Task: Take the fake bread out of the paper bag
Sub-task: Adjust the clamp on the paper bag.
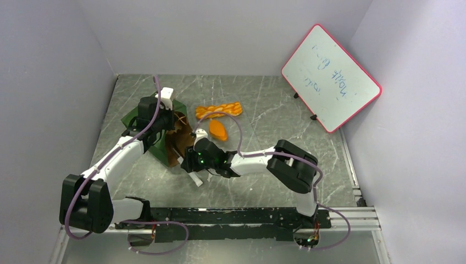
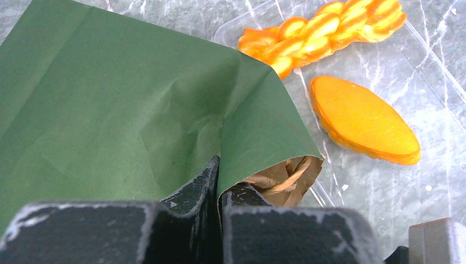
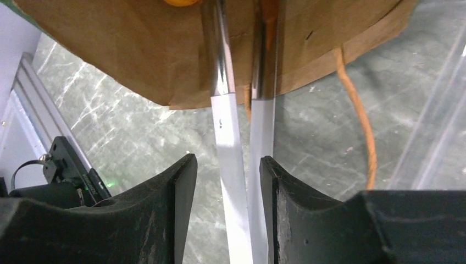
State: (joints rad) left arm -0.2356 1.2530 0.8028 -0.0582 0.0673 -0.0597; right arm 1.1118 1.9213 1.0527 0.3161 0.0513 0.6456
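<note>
The dark green paper bag (image 1: 158,148) lies tipped over, its brown mouth facing right. My left gripper (image 1: 159,120) is shut on the bag's upper rim (image 2: 222,176). Outside the bag, on the table to its right, lie a braided loaf (image 2: 324,33) and an oval roll (image 2: 365,118) of the fake bread (image 1: 218,110). My right gripper (image 1: 189,157) is closing round metal tongs (image 3: 236,126) whose two arms reach into the bag's mouth (image 3: 137,49). The right finger lies against one arm, with a clear gap at the left finger. An orange piece (image 3: 181,2) shows inside the bag.
A clear plastic tray (image 2: 434,66) lies under the loaf and roll. A tan loop handle (image 3: 360,121) hangs from the bag's mouth. A red-framed whiteboard (image 1: 329,77) leans at the back right. A black rail (image 1: 247,217) runs along the near edge. Grey walls close in left and right.
</note>
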